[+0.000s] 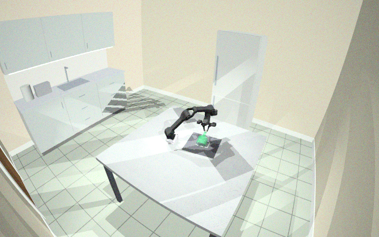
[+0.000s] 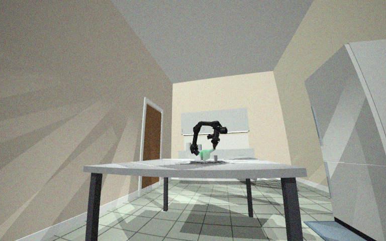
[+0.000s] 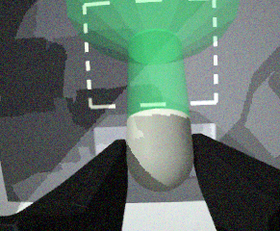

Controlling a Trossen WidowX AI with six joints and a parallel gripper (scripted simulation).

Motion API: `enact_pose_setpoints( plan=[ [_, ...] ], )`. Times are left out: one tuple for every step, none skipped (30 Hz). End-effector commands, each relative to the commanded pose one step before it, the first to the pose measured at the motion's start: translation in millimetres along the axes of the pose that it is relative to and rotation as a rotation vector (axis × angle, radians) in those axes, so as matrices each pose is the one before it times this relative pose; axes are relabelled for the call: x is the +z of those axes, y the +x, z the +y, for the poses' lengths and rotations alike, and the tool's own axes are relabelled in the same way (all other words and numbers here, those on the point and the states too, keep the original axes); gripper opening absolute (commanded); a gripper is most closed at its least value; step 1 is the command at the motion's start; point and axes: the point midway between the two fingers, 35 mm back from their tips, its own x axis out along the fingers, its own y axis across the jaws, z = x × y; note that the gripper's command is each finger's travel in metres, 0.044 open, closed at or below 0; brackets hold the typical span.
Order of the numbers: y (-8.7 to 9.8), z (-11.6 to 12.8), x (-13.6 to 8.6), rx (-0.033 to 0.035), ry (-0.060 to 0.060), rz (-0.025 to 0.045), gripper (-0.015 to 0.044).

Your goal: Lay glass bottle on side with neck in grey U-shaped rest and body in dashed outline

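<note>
The green glass bottle (image 1: 202, 140) (image 2: 204, 154) (image 3: 158, 84) is steeply tilted, its neck higher than its body. My gripper (image 1: 205, 130) (image 2: 214, 148) (image 3: 159, 146) is shut on the beige capped end of the neck. The body is low over the mat; whether its lower edge touches is unclear. The grey U-shaped rest (image 2: 215, 158) (image 3: 204, 130) stands below the neck, which is above it and not in it. In the wrist view the capped end hides the rest's middle. The dashed outline (image 3: 204, 102) lies under the neck and part of the body.
The dark mat (image 1: 212, 154) (image 2: 193, 162) lies on the white table (image 1: 168, 173) (image 2: 159, 170). The arm's base (image 1: 170, 140) stands on the table beside the mat. A fridge (image 1: 235, 73) and kitchen counter (image 1: 77, 99) stand away from the table. Striped shadows fall on the floor by the counter.
</note>
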Motion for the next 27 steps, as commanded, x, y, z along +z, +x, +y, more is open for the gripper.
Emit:
enact_pose_setpoints(
  plan=[
    [4.7, 1.24, -6.17, -0.00071, 0.0025, 0.00089, 0.0111],
    [0.65, -0.01, -1.15, 0.00024, -0.0005, -0.0001, 0.0111],
    [0.66, -0.01, -1.14, 0.00023, -0.0005, -0.00007, 0.0111],
    [0.67, -0.01, -1.14, 0.00022, -0.0005, -0.00005, 0.0111],
    [0.68, -0.01, -1.13, 0.00021, -0.0005, -0.00002, 0.0111],
    [0.68, -0.01, -1.12, 0.0002, -0.0005, 0.0, 0.0111],
    [0.69, 0.0, -1.12, 0.00019, -0.0005, 0.00002, 0.0111],
    [0.7, 0.0, -1.11, 0.00018, -0.0004, 0.00004, 0.0111],
    [0.71, 0.0, -1.1, 0.00017, -0.0004, 0.00006, 0.0111],
    [0.72, 0.0, -1.09, 0.00016, -0.0004, 0.00008, 0.0111],
    [0.73, 0.0, -1.09, 0.00015, -0.0004, 0.00011, 0.0111],
    [0.74, 0.0, -1.08, 0.00014, -0.0003, 0.00013, 0.0111],
    [0.75, 0.0, -1.07, 0.00013, -0.0003, 0.00014, 0.0111],
    [0.76, -0.01, -1.06, 0.00013, -0.0003, 0.00015, 0.0111],
    [0.57, 0.0, -0.78, 0.00013, -0.0003, 0.00015, 0.0111],
    [0.08, 0.0, -0.11, 0.00003, -0.0001, 0.00004, 0.0111],
    [0.19, 0.0, -0.27, 0.00007, -0.0001, 0.00009, 0.0111],
    [0.31, 0.0, -0.42, 0.00012, -0.0002, 0.00015, 0.0111],
    [0.39, 0.0, -0.54, 0.00015, -0.0002, 0.00018, 0.0111],
    [0.42, 0.0, -0.57, 0.00016, -0.0002, 0.00016, 0.0111],
    [0.41, 0.0, -0.55, 0.00014, -0.0002, 0.00012, 0.0111],
    [0.4, 0.0, -0.52, 0.0001, -0.0002, 0.00009, 0.0111],
    [0.41, -0.01, -0.52, 0.00006, -0.0002, 0.0001, 0.0111],
    [0.41, -0.01, -0.51, 0.00004, -0.0001, 0.00012, 0.0111],
    [0.42, -0.01, -0.51, 0.00002, -0.0001, 0.00016, 0.0111],
    [0.42, -0.01, -0.51, 0.00001, 0.0, 0.00019, 0.0111],
    [0.42, -0.01, -0.51, 0.00001, 0.0, 0.00021, 0.0111]
  ],
)
